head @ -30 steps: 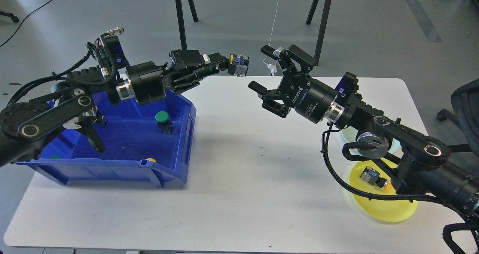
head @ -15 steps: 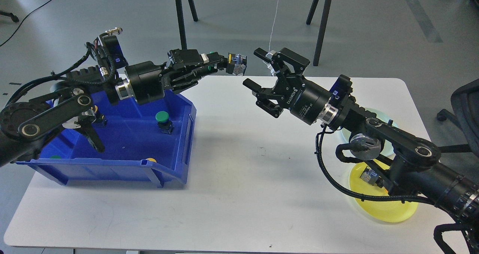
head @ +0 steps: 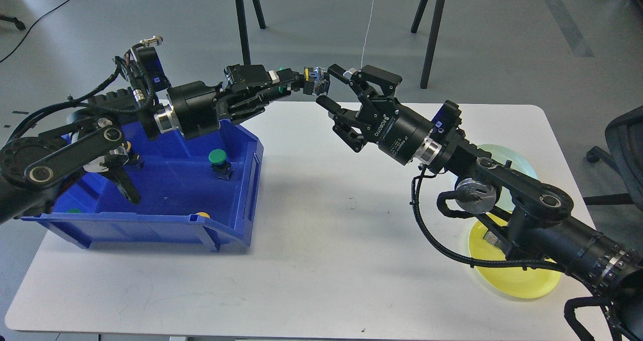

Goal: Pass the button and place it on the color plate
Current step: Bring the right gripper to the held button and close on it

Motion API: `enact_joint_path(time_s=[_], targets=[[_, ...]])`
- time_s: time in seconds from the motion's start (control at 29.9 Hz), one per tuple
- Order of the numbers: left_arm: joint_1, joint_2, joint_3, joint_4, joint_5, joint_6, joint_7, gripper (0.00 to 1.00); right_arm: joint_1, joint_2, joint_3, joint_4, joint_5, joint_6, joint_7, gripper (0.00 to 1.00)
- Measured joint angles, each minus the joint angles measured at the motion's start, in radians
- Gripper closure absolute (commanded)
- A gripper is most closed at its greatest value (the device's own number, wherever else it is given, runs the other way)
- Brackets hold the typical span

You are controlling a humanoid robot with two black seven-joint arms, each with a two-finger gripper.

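Since a second ago the right gripper [head: 332, 86] has moved left, its spread fingers now bracketing the small green-capped push button with yellow-and-blue body [head: 312, 77] that the left gripper [head: 296, 81] grips above the white worktop's [head: 321, 260] far edge. The blue plastic bin [head: 166, 215] at the left edge shows one more green-capped button [head: 219, 161]. Two plates sit near the right edge: pale blue plate [head: 517, 162], yellow plate [head: 517, 280].

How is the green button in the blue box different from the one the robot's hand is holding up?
The green-capped button sits loose on the floor of the blue plastic bin; the held button hangs in the air above the table, clamped by the left gripper. The bin's button shows its green cap; the held one shows its yellow-and-blue body.
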Motion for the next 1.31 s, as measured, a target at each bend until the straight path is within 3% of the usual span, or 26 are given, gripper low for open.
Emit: enact_joint_path(time_s=[0.84, 1.31], targets=[[0.0, 0.0, 0.001, 0.006, 0.0, 0.0, 0.0, 0.94, -0.005, 0.025, -0.006, -0.042, -0.003, 0.0, -0.001, 0.36], [0.0, 0.0, 0.001, 0.006, 0.0, 0.0, 0.0, 0.94, 0.014, 0.073, 0.005, -0.079, -0.005, 0.0, -0.001, 0.42]])
